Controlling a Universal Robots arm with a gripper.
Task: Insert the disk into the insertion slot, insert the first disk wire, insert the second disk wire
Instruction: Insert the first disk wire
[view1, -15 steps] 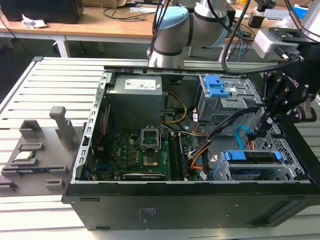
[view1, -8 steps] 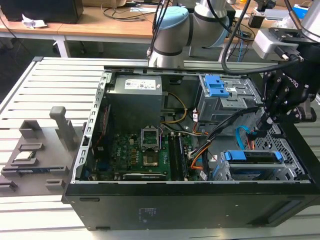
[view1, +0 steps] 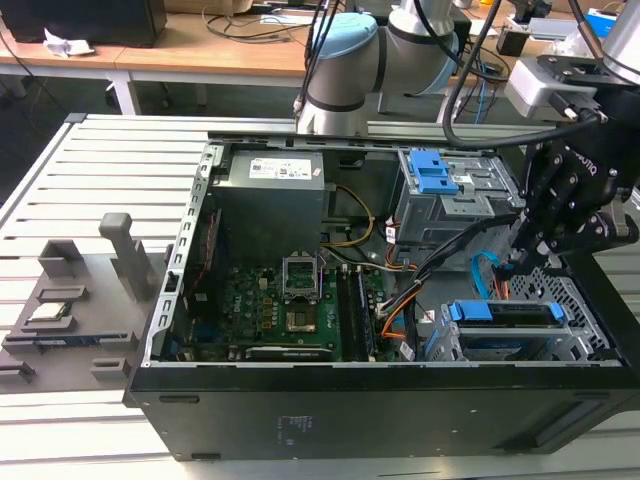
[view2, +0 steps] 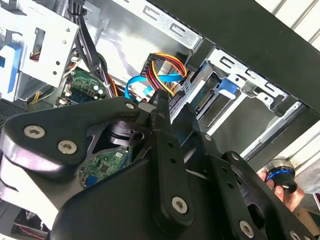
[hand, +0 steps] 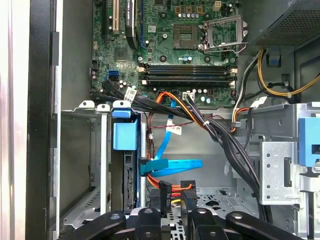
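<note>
Inside the open computer case (view1: 330, 420), your gripper (hand: 176, 196) is open at the first disk wire (hand: 167, 186), its fingertips still apart at the red-orange bundle. The disk (hand: 125, 136) sits in the insertion slot (hand: 104, 165) just beside the fingertips, and the second disk wire (hand: 175, 164) crosses just beyond them. Square the connector to the disk's rear edge and press straight, staying clear of that blue cable.

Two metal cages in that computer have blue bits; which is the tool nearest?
The perforated silver cage holding the disk, by the tool at the exterior view's right; the grey cage with the blue latch sits farther off.
</note>
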